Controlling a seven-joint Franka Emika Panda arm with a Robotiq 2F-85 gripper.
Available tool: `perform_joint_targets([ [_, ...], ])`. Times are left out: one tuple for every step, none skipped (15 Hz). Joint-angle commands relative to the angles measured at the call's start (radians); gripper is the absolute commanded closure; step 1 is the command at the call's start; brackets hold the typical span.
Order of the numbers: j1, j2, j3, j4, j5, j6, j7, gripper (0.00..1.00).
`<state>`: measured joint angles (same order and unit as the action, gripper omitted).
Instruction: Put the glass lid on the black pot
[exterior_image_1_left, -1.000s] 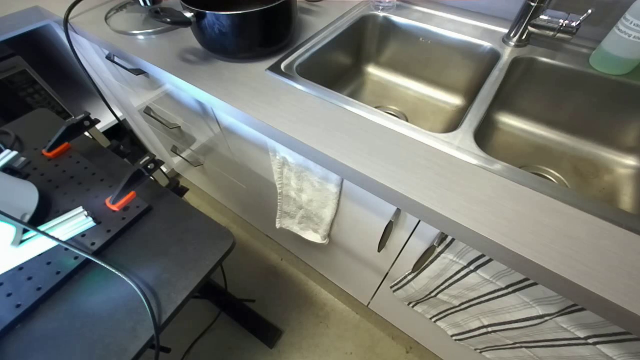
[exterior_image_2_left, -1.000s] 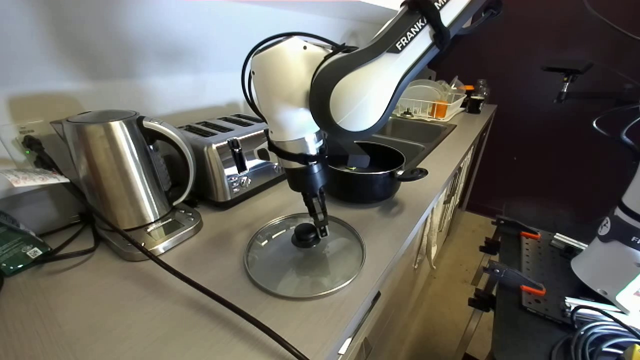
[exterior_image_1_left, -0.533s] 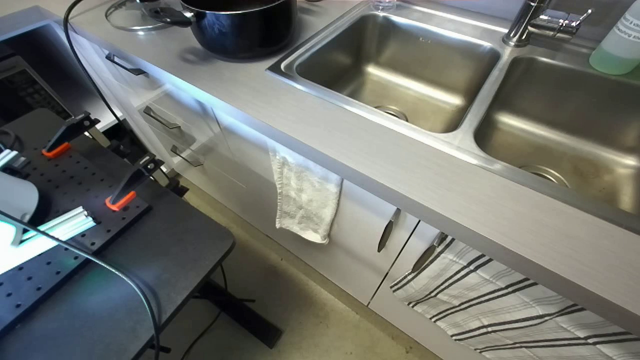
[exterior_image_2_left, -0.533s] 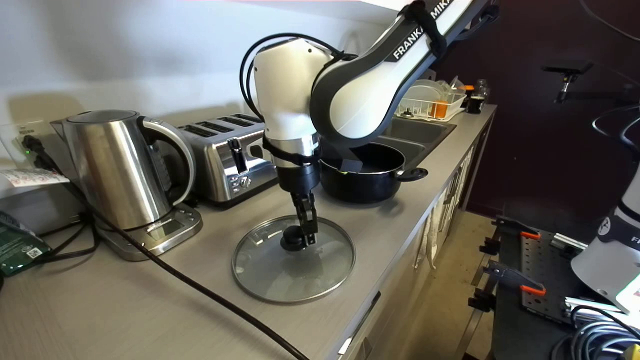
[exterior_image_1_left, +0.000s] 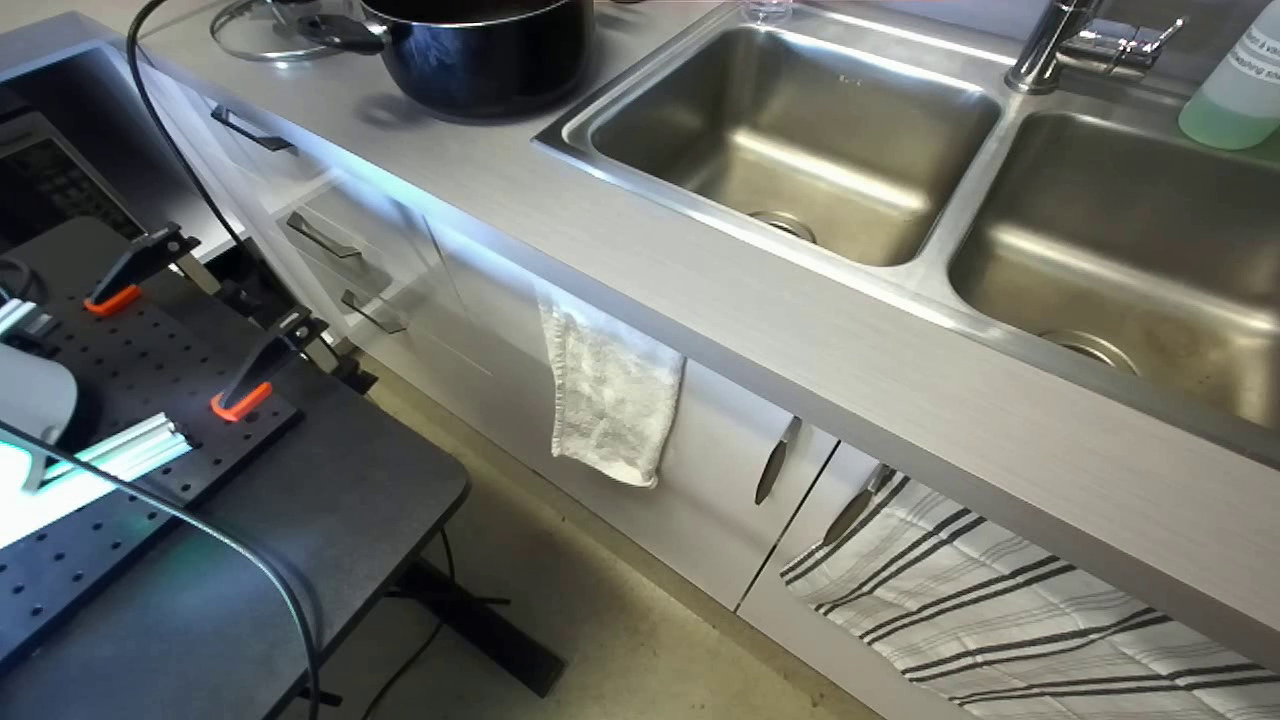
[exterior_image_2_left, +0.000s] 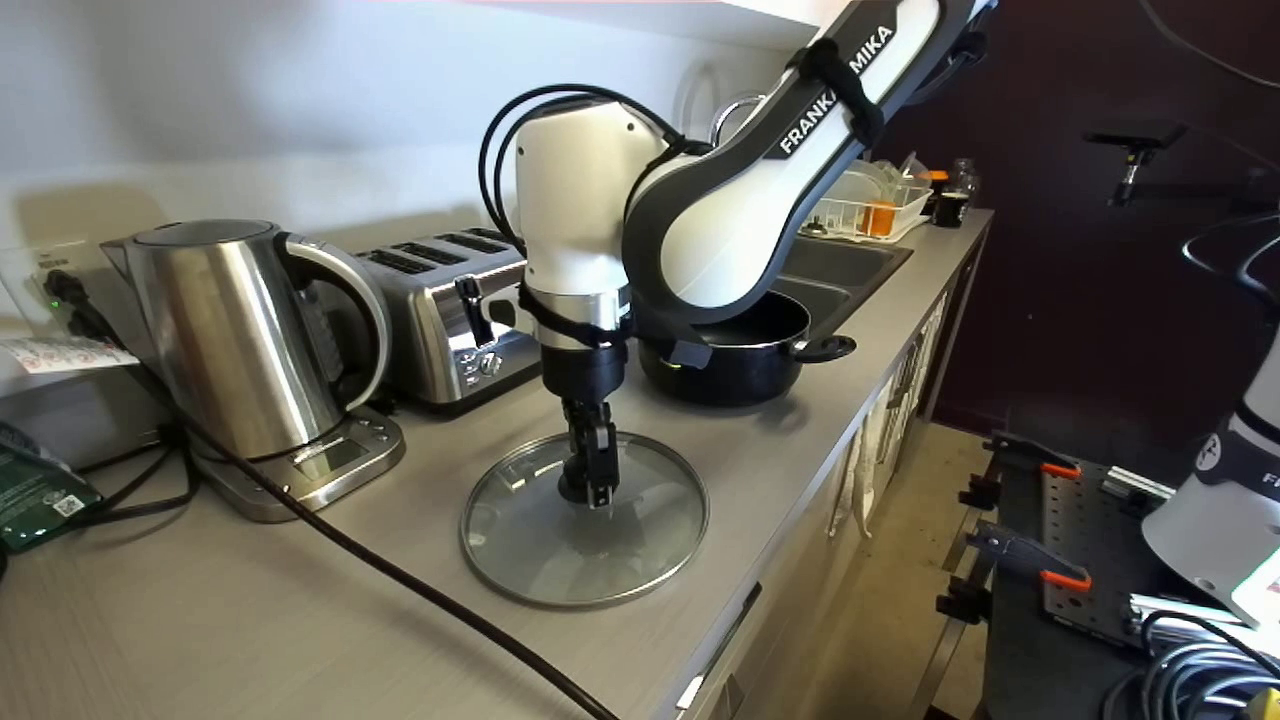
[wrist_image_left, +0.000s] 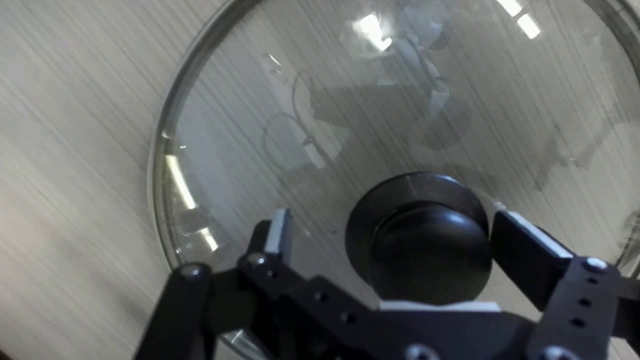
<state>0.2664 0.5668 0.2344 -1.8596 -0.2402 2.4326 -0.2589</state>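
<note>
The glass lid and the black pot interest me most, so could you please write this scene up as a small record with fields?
Glass lid: on the counter, knob upward
Black pot: upright, uncovered, beside the sink
Fingers: apart, knob between them in the wrist view
Contact with knob: cannot tell
Nearby: kettle and toaster, on the same counter
Task status: glass lid not yet on the black pot
</note>
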Motion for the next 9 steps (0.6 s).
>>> perform_joint_targets([
  [-0.020, -0.013, 0.018, -0.036, 0.023, 0.074, -0.047, 0.00],
  [-0.028, -0.019, 0.026, -0.048, 0.032, 0.103, -0.057, 0.00],
  [-0.036, -0.022, 0.032, -0.059, 0.039, 0.132, -0.067, 0.00],
  [-0.049, -0.029, 0.043, -0.080, 0.052, 0.173, -0.081, 0.00],
  [-0.061, -0.033, 0.054, -0.096, 0.064, 0.206, -0.095, 0.00],
  [-0.079, -0.040, 0.071, -0.117, 0.083, 0.238, -0.113, 0.00],
  [-0.097, -0.044, 0.088, -0.135, 0.104, 0.265, -0.132, 0.00],
  [-0.116, -0.051, 0.106, -0.154, 0.123, 0.287, -0.154, 0.00],
  [-0.137, -0.061, 0.127, -0.174, 0.144, 0.305, -0.174, 0.00],
])
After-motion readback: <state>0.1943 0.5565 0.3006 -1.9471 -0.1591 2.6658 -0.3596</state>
